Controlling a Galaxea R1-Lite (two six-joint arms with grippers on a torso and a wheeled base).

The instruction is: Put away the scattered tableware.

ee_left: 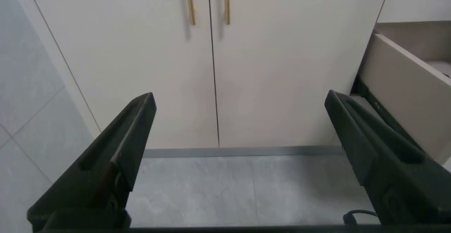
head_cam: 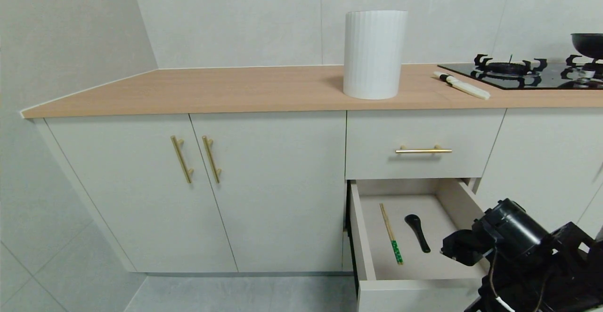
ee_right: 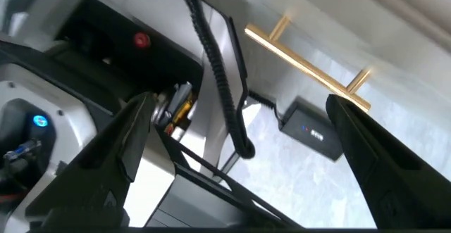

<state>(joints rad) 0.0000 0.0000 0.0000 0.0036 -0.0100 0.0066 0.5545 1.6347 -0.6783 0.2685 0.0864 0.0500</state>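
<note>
Chopsticks of pale wood with green near ends lie together lengthwise on the floor of the open drawer, towards its left side; a black spoon lies just beside them on the right, apart from them, its bowl towards the back. A long white utensil with a dark far end lies on the wooden countertop, between a tall white ribbed canister and the black hob; what kind of utensil it is I cannot tell. A black pan sits on the hob's far right burner; a shut drawer with a gold bar handle is right above the open one; two cabinet doors with upright gold handles stand to the left. The right arm hangs low at the open drawer's near right corner and covers that corner.

From the left wrist, the left gripper has its fingers spread wide with nothing between them; it faces the two cabinet doors and the grey floor tiles below them, well left of the open drawer, whose side wall shows at the edge.

From the right wrist, the right gripper is likewise spread wide and holds nothing; a gold bar handle on a pale panel lies beyond it.
</note>
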